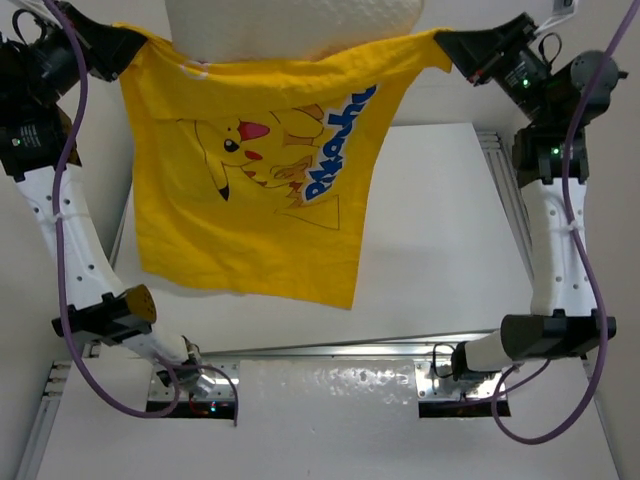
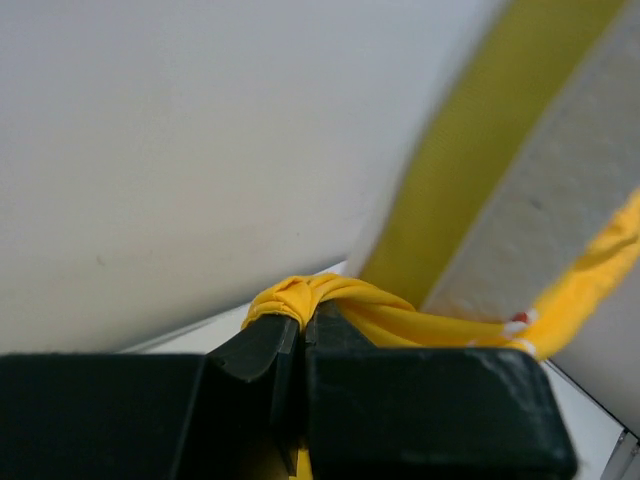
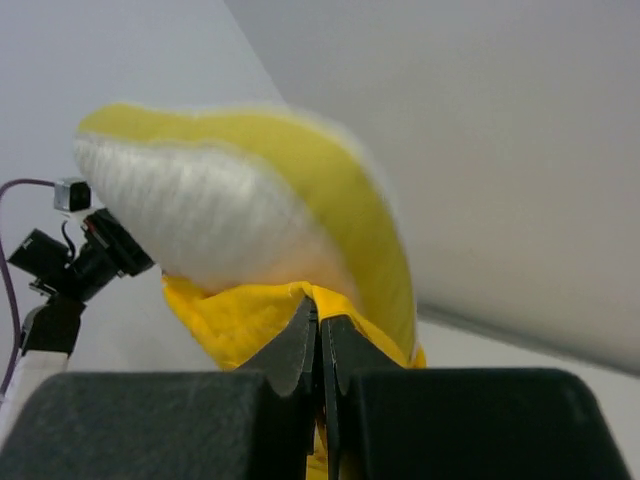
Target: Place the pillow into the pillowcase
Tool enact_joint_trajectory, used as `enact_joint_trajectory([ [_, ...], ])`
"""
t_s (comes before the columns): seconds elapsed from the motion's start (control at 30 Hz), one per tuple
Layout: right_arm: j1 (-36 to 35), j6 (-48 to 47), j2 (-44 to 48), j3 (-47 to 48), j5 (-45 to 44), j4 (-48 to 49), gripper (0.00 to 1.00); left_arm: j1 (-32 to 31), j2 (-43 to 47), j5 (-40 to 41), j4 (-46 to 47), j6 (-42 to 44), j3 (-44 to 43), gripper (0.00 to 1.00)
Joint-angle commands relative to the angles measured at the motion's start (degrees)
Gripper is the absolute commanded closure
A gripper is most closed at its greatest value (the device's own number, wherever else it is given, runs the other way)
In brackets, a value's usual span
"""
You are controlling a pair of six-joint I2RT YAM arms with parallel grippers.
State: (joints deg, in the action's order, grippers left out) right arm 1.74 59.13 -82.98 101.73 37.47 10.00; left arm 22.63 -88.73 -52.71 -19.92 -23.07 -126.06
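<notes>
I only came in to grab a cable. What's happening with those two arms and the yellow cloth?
The two arms are holding up a bright yellow, wrinkly fabric pillowcase with a cartoon print. The left pincer is shut on one top corner and the right pincer on the other, so the case hangs spread between them over the white table. A large white puffy pillow sticks out at the case's top edge. It looks only partly inside, and the lower part of the case hangs flat.
</notes>
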Motion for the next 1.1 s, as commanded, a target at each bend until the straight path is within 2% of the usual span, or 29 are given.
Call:
enact_joint_trajectory([
  [0.0,0.46,-7.18,-1.82,15.28,-6.19,-1.89,1.0,0.66,-3.45,3.92,9.72,-5.57,-11.01,1.0],
  [0.07,0.37,-6.93,-4.9,24.09,-5.05,-4.11,1.0,0.75,-4.09,4.28,12.35,-9.18,-14.47,1.0],
  [0.1,0.46,-6.67,-4.3,22.73,-4.26,-3.5,1.0,0.22,-1.91,3.76,11.84,-8.58,-12.56,1.0],
  [0.13,0.46,-6.23,-2.64,18.54,-3.47,-0.1,1.0,-0.56,-0.58,3.49,10.1,-7.0,-5.5,1.0],
  [0.17,0.37,-4.57,2.25,4.67,-3.11,3.5,1.0,-2.49,0.56,3.32,8.34,-5.16,-0.47,1.0],
  [0.2,0.28,-3.42,4.12,-1.91,-4.67,9.71,1.0,-2.77,2.05,4.1,8.23,-2.88,3.33,1.0],
  [0.23,0.54,-3.32,3.36,-5.54,-5.3,9.43,1.0,-2.77,1.63,4.71,8.41,-2.51,4.32,1.0],
  [0.27,0.9,-4.72,0.83,-0.88,-5.48,5.68,1.0,-2.16,0.24,5.59,7.45,-2.16,-0.19,1.0],
  [0.3,1.25,-8.04,-2.24,15.7,-4.87,-4.19,1.0,-1.81,-4.39,8.03,6.92,-2.59,-14.77,1.0],
  [0.33,1.34,-9.37,-5.67,24.65,-4.69,-8.03,1.0,-1.8,-6.7,9.28,8.39,-3.64,-21.44,1.0],
  [0.4,1.34,-10.53,-11.93,38.14,-7.13,-11.83,1.0,-1.63,-5.77,11.74,14.79,-6.62,-25.64,1.0],
  [0.43,1.34,-11.31,-11.25,38.54,-7.76,-10.89,1.0,-1.71,-4.1,12.27,17.96,-6.64,-21.03,1.0],
  [0.47,1.34,-11.67,-5.67,32.8,-8.11,-8.88,1.0,-1.8,-3.39,12.02,15.12,-5.85,-19.76,1.0],
  [0.5,1.25,-11.5,-1.61,24.21,-8.03,0.19,1.0,-2.24,-3.21,10.45,10.13,-1.32,-16.1,1.0],
  [0.53,1.16,-9.5,2.43,3.68,-8.29,4.98,1.0,-4.42,-2.34,10.17,-0.97,2.73,-11.1,1.0],
  [0.57,1.08,-8.95,5.17,-4.44,-8.9,8.16,1.0,-5.66,-0.76,10.95,-4.13,6.77,-2.96,1.0],
  [0.6,1.07,-9.21,6.07,-11.66,-9.43,5.84,1.0,-6.45,3.61,13.31,-4.33,11.77,15.05,1.0],
  [0.67,0.99,-9.65,3.02,-11.83,-7.34,2.14,1.0,-7.69,4.27,15.69,-2.84,13.66,23.9,1.0],
  [0.73,1.78,-8.68,-3.57,2.78,-3.22,-1.72,1.0,-7.87,-0.71,16.32,-8.79,13.93,9.6,1.0],
  [0.77,1.95,-10.77,-6.12,13.12,-4.07,-6.18,1.0,-7.78,-9.53,16.67,-11.51,12.28,-2.92,1.0],
  [0.8,1.95,-14.97,-12.14,36.02,-9.21,-15.62,1.0,-7.0,-14.15,16.93,-10.58,10.26,-30.81,1.0],
  [0.83,1.87,-15.45,-14.29,44.08,-11.7,-17.02,1.0,-6.03,-15.84,16.85,-5.44,4.84,-38.39,1.0],
  [0.87,1.95,-15.71,-14.4,47.47,-13.64,-15.29,1.0,-4.89,-11.51,17.54,1.57,1.83,-31.34,1.0],
  [0.9,1.95,-16.24,-8.66,41.41,-14.44,-12.4,1.0,-4.44,-5.46,18.6,14.26,0.41,-19.78,1.0],
  [0.93,2.04,-15.63,-3.21,31.52,-14.19,-7.07,1.0,-4.79,-0.7,19.04,13.34,3.0,-14.62,1.0],
  [0.97,1.95,-13.97,2.59,8.45,-14.79,5.08,1.0,-6.27,-1.88,17.57,7.24,5.38,-16.65,1.0],
  [1.0,1.95,-13.61,9.61,0.13,-16.02,8.42,1.0,-8.11,-2.84,16.25,-5.18,7.58,-15.72,1.0],
  [1.03,1.95,-14.13,10.55,-4.39,-15.85,5.93,1.0,-9.0,-1.2,16.06,-8.61,11.95,-3.87,1.0],
  [1.07,1.95,-15.53,10.04,-8.18,-15.68,3.3,1.0,-9.53,0.73,16.58,-7.77,13.21,3.73,1.0],
])
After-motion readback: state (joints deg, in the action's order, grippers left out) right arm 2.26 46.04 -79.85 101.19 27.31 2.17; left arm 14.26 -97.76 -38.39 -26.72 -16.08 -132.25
